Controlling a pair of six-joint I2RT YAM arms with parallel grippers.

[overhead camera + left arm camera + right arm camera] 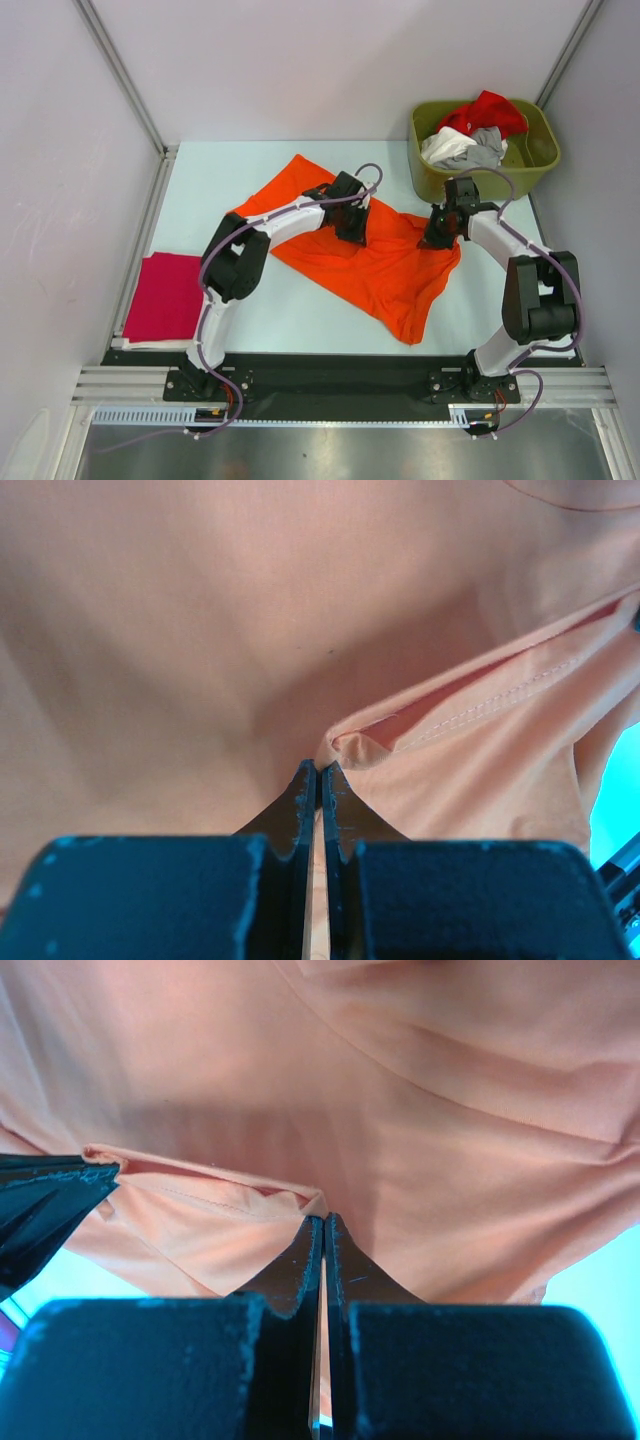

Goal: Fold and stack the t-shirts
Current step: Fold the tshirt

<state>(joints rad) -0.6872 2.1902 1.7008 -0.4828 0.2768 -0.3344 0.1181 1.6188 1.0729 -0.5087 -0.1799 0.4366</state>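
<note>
A large bright orange t-shirt [390, 280] lies rumpled across the middle of the table. My left gripper [352, 232] is down on its upper middle and my right gripper [438, 238] on its right edge. In the left wrist view the left gripper [320, 770] is shut, pinching a puckered fold of orange cloth [200, 630] beside a stitched hem. The right gripper [324, 1218] is shut the same way on a hemmed fold of the orange cloth [450, 1110]. A magenta-red t-shirt [165, 297] lies folded flat at the table's left edge.
An olive-green bin [480, 187] stands at the back right, close behind the right arm. It holds a red t-shirt [490, 110], a white one [445, 147] and a grey one [487, 152]. White walls enclose the table on three sides.
</note>
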